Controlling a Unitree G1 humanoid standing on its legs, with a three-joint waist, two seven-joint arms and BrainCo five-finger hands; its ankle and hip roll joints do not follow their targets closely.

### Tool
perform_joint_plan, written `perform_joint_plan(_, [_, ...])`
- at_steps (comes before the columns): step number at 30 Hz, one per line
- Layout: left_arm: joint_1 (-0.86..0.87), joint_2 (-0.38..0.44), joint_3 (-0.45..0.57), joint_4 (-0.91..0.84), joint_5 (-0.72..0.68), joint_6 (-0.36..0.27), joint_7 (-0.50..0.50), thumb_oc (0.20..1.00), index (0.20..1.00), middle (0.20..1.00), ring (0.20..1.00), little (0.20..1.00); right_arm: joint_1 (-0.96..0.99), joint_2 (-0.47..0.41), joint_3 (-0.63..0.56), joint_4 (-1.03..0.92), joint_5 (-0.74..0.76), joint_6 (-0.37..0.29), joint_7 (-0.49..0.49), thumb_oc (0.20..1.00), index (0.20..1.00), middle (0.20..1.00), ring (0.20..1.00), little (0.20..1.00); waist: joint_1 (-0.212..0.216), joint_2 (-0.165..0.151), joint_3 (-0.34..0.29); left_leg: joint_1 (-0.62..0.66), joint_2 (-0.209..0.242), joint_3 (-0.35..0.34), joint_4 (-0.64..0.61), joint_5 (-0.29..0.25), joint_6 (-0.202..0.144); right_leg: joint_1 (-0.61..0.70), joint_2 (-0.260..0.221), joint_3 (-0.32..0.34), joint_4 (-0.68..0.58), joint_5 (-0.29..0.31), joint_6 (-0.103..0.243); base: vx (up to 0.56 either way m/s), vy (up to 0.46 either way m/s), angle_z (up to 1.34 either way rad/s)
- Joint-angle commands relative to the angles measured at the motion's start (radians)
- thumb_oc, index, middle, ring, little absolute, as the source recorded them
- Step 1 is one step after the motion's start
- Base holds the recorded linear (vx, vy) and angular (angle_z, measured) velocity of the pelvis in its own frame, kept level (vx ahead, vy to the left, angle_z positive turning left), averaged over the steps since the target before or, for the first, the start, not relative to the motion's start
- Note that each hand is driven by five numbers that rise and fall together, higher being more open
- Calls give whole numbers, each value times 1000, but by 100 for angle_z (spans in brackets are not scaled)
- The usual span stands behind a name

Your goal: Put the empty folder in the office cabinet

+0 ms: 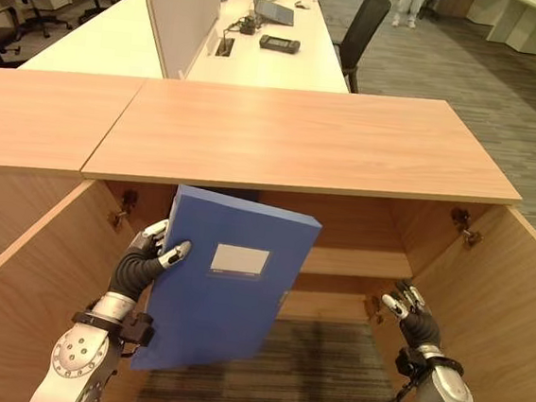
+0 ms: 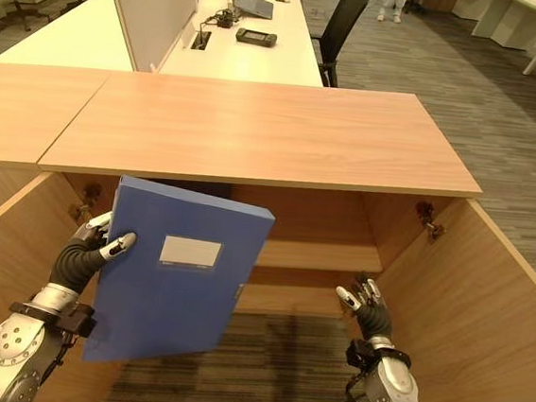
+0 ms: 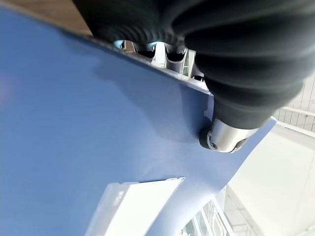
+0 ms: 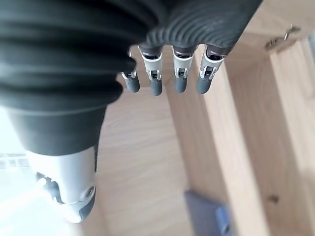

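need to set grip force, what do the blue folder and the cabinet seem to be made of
Blue folder: seems stiff plastic board, smooth matte, holding flat in the left hand, with a pale label pocket. Cabinet: looks like wood-grain laminate board, satin, with thin pale edge banding; solid wood cannot be ruled out.

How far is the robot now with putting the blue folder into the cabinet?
Done: both cabinet doors stand open, and the left hand has the blue folder pinched at its edge. In hand: the folder hangs tilted in front of the opening, not inside. Left: to set it on the shelf and let go. The right hand is open by the right door.
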Motion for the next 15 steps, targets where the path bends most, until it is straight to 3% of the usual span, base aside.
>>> perform_joint_plan(1, [-109,11,48,-51,29,-80,6,200,200,200,200,200,-87,-15,44,-36,92,-26,90,1000,1000,1000,1000,1000,6,-53,6,58,-24,-44,3,-144,6,14,14,13,8,-106,35,0,0,0])
perform_joint_plan(9, [-219,3,-41,-37,54,-86,7,200,200,200,200,200,-193,-19,251,-14,77,30,172,1000,1000,1000,1000,1000,26,-56,0,57,-18,-44,3,-138,-1,17,14,7,8,-109,32,0,0,0])
perform_joint_plan(15, [-275,7,-63,-16,108,-95,26,200,200,200,200,200,-230,-27,309,-26,83,44,214,1000,1000,1000,1000,1000,32,-57,-4,56,-18,-47,3,-133,-5,19,13,-1,8,-111,32,0,0,0])
